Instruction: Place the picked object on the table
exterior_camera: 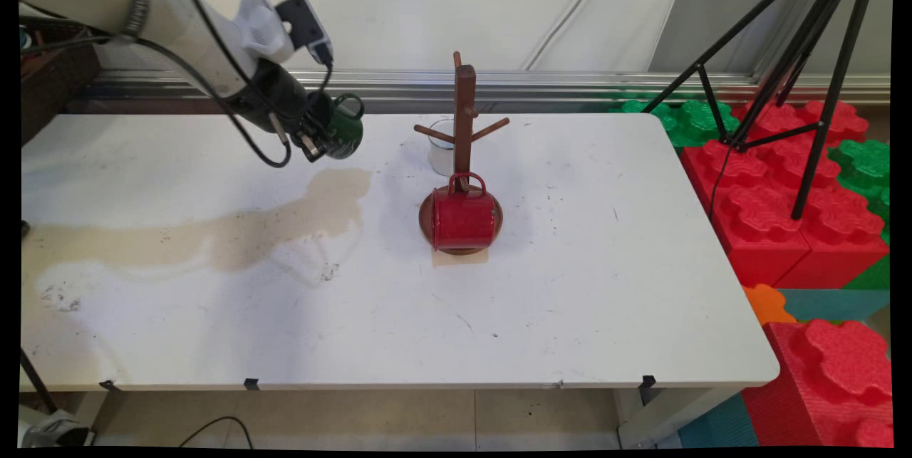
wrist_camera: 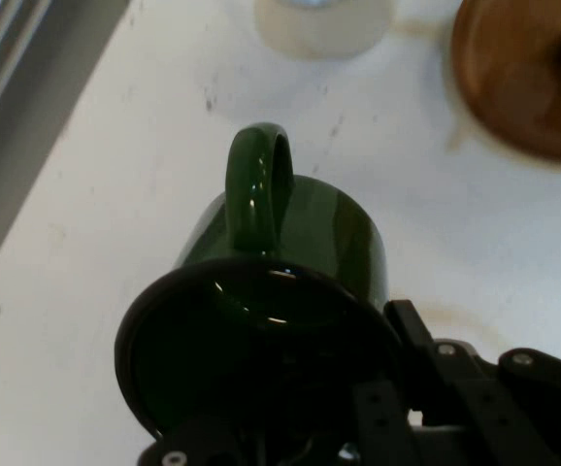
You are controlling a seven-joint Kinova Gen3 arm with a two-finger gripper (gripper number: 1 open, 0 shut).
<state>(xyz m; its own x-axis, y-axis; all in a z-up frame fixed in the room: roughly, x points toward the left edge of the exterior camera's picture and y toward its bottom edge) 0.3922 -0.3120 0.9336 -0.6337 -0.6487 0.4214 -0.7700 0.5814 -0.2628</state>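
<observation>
Right now I have the gripper (exterior_camera: 322, 136) pinching the green mug (exterior_camera: 345, 129) by its rim, one finger seemingly inside the mouth, carrying it above the table (exterior_camera: 570, 287) at its far left, well apart from the wooden mug tree (exterior_camera: 464, 130). It looks like enamelled metal: light, stiff, glossy and probably slippery, so I judge a rim pinch could let it swivel. Its handle (wrist_camera: 257, 184) is free. A red mug (exterior_camera: 462, 218) hangs from a peg of the tree; a white cup (exterior_camera: 441, 148) stands behind.
</observation>
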